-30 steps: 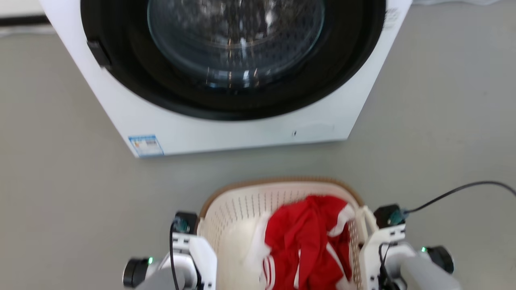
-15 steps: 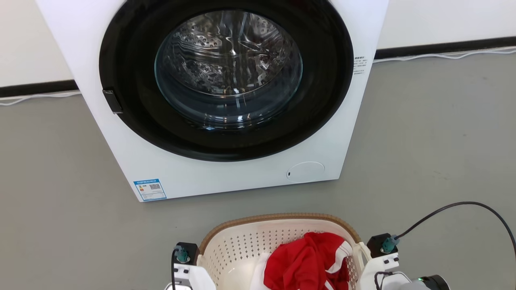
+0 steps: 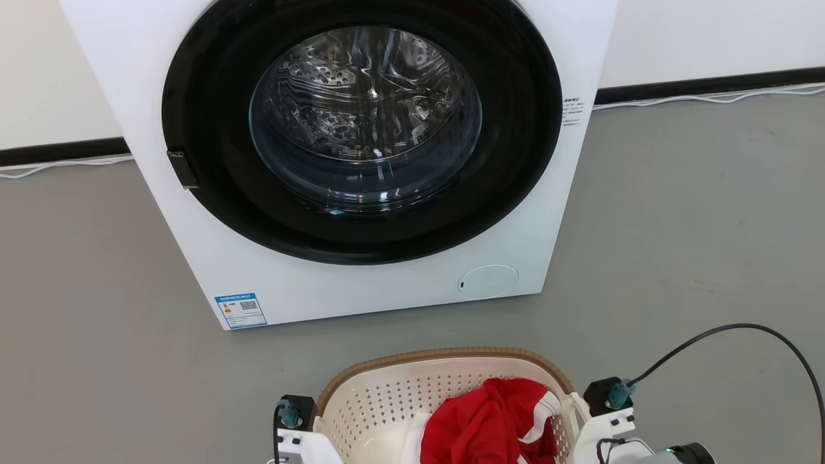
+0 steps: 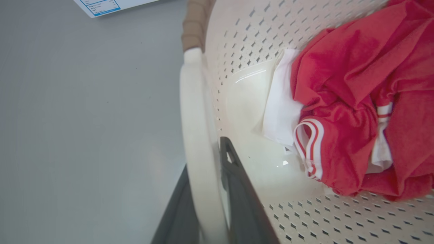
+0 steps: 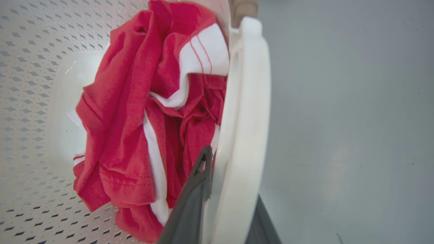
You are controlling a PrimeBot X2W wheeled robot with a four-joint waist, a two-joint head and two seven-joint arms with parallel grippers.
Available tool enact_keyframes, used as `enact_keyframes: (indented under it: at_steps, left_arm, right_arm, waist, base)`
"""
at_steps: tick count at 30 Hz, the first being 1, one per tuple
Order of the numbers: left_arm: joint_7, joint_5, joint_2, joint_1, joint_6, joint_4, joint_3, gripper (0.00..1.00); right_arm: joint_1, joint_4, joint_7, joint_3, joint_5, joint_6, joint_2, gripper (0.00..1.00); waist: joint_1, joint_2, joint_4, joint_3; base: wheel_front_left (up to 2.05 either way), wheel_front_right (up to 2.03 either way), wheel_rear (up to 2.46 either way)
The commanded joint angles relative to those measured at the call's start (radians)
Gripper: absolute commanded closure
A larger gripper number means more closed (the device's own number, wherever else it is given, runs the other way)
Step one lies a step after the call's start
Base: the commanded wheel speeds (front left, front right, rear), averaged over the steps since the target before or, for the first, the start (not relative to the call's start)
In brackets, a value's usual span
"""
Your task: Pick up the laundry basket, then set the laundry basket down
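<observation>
Grip is on both sides: left end effector (image 4: pixel 205 159) pinched nearly closed on the basket (image 3: pixel 445 354) by its left handle (image 4: pixel 195 118), one finger inside the wall and one outside. The right end effector (image 5: pixel 234 176) grips the right handle (image 5: pixel 244 101) the same way. Basket sits between the arms facing the washer (image 3: pixel 361 283), red-and-white shirt (image 3: pixel 490 419) inside; can't tell if it's off the floor (image 3: pixel 677 225).

Between my left wrist (image 3: pixel 293 419) and my right wrist (image 3: pixel 606 403): one cream laundry basket (image 3: pixel 387 399), brown rim, red-and-white garment (image 3: pixel 483 425) inside nearer my right wrist; ahead of both, white washing machine (image 3: pixel 387 290) on grey floor (image 3: pixel 677 225); black cable (image 3: pixel 728 327) arcing off my right wrist.
</observation>
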Motion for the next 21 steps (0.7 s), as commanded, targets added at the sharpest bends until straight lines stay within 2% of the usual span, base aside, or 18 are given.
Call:
enact_keyframes:
  at_steps: [1, 21]
  left_arm:
    - [-0.017, -0.005, -0.022, -0.035, -0.009, -0.03, 0.006, 1.0]
    - [-0.025, -0.044, -0.022, -0.049, -0.016, -0.007, -0.033, 1.0]
  right_arm:
    - [-0.003, -0.035, 0.003, 0.031, 0.004, 0.017, 0.04, 1.0]
    - [-0.008, -0.02, -0.011, 0.047, 0.027, 0.017, 0.04, 1.0]
  waist:
    - [0.0001, 0.0, -0.001, -0.001]
    - [0.0001, 0.0, 0.004, -0.008]
  base:
    - [0.0, 0.0, 0.0]
    - [0.0, 0.0, 0.0]
